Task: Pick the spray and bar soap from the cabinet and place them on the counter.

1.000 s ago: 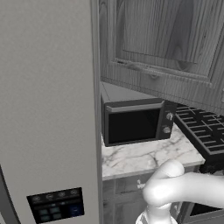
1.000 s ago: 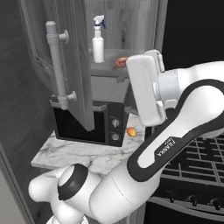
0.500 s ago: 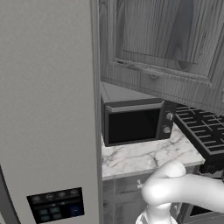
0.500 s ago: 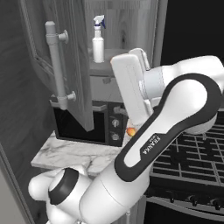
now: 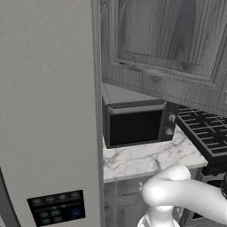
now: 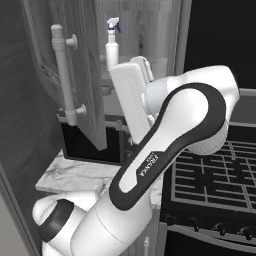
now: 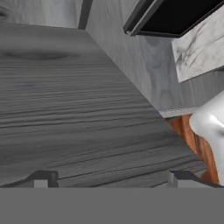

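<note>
A tall light grey fridge [image 5: 48, 111] is being shown filling the left of the left base view, a black microwave [image 5: 137, 124] at centre and a black grated stovetop [image 6: 215, 175] at lower right.

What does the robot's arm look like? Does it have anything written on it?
The arm is glossy white with rounded, chunky segments and dark grey bands at the joints. One dark band carries small white "FRANKA" lettering. Its hand ends in two small dark finger tips.
</note>
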